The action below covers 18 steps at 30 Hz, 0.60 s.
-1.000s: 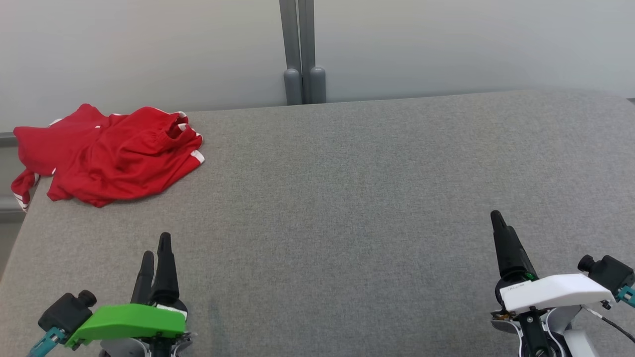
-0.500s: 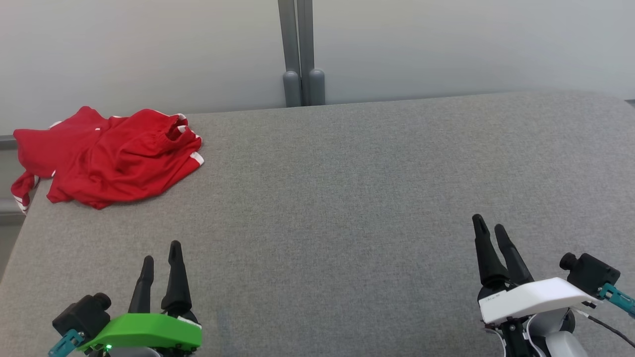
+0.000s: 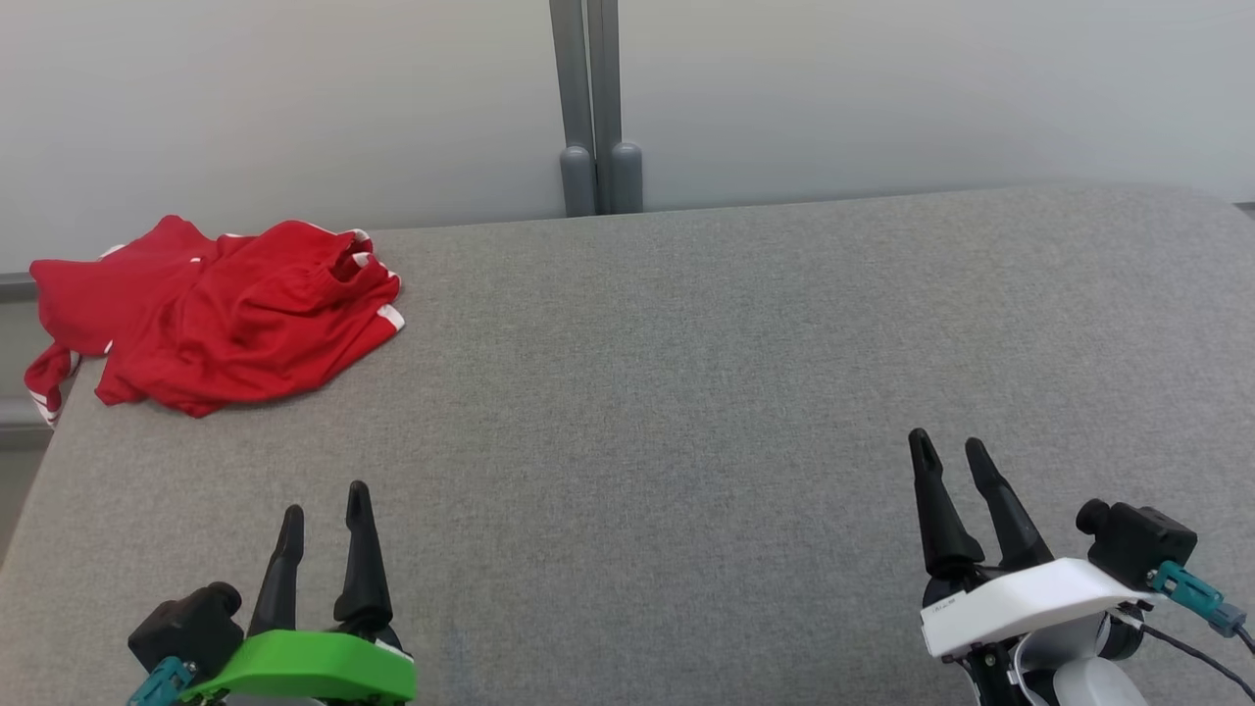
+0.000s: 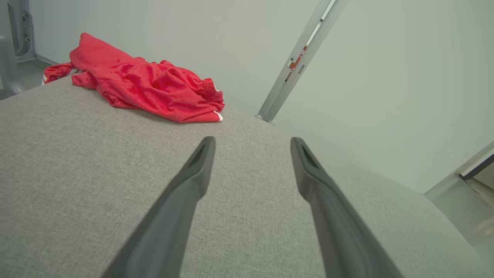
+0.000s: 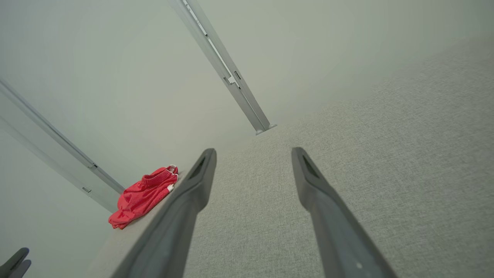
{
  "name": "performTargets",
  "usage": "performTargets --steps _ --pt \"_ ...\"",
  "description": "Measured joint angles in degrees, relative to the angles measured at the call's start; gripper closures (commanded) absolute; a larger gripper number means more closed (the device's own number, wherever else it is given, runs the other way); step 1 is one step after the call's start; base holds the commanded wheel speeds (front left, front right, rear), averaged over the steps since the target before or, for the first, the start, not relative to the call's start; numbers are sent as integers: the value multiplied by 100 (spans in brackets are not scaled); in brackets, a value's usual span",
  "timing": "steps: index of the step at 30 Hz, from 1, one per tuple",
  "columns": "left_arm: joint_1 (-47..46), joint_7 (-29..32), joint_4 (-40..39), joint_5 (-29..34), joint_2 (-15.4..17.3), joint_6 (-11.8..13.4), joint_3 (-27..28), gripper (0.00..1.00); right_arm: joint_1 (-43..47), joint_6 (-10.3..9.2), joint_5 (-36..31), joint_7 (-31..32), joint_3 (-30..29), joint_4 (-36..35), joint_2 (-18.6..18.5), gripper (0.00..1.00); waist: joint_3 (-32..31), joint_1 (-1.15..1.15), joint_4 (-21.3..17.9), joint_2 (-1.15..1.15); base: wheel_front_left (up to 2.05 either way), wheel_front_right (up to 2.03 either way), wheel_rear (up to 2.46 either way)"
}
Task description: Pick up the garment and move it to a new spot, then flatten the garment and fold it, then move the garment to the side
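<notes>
Grey fabric covers the table [image 3: 686,392], the crumpled red garment [image 3: 225,324] lying at its far left corner, while the left gripper [image 3: 326,498] and right gripper [image 3: 946,439] hover by the near edge, fingers apart and empty, so the pickup looks not yet begun and calls for a reach to that corner.

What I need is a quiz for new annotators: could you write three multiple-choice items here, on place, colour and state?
1. Where on the grey surface does the garment lie? A far left corner; B centre; C near right edge.
2. What colour is the left wrist cover? A white; B green; C blue.
3. How is the right pincer? A open, empty; B shut on the garment; C shut, empty.
Key: A, it drapes over that corner; B, green behind the left pincer; A, jaws apart over bare surface.
</notes>
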Motion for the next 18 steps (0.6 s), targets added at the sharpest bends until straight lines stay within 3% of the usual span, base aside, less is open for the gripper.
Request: performTargets --steps 18 --pt "138 -241 116 958 8 2 -58 0 82 1 -1037 -231 132 -43 -9 0 -75 0 -7 0 0 0 0"
